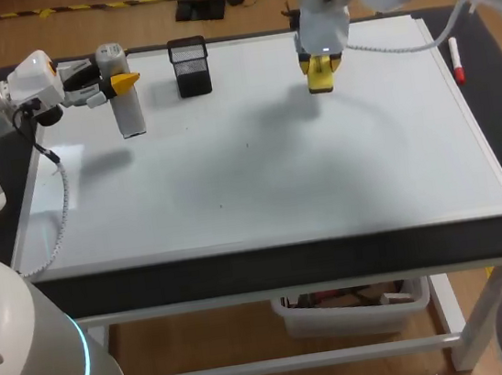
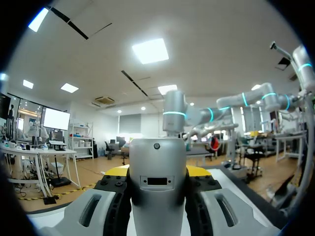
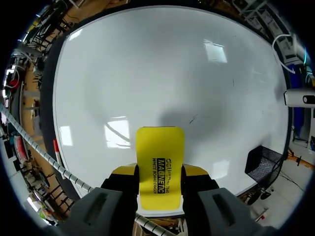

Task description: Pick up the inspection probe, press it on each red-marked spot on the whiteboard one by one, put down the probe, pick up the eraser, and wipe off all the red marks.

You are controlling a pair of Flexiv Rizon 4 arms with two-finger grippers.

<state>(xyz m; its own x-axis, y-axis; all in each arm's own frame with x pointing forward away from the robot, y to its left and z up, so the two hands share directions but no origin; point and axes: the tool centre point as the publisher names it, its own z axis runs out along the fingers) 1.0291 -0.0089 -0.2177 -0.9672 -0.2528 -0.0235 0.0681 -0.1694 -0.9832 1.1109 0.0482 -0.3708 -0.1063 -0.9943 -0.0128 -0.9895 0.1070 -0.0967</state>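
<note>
Over whiteboard (image 1: 259,177), right gripper (image 1: 322,74) with eraser (image 3: 160,155)

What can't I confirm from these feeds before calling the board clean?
- Head view: the part of the whiteboard that the right arm covers.
- Right wrist view: the board beneath the eraser, hidden by it.
- Dark specks: too small to identify.
- Left wrist view: the probe tip, behind its own body.

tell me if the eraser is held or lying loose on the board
Held: the right gripper is shut on the eraser, with a yellow tip against each of its sides, over the whiteboard.
</note>
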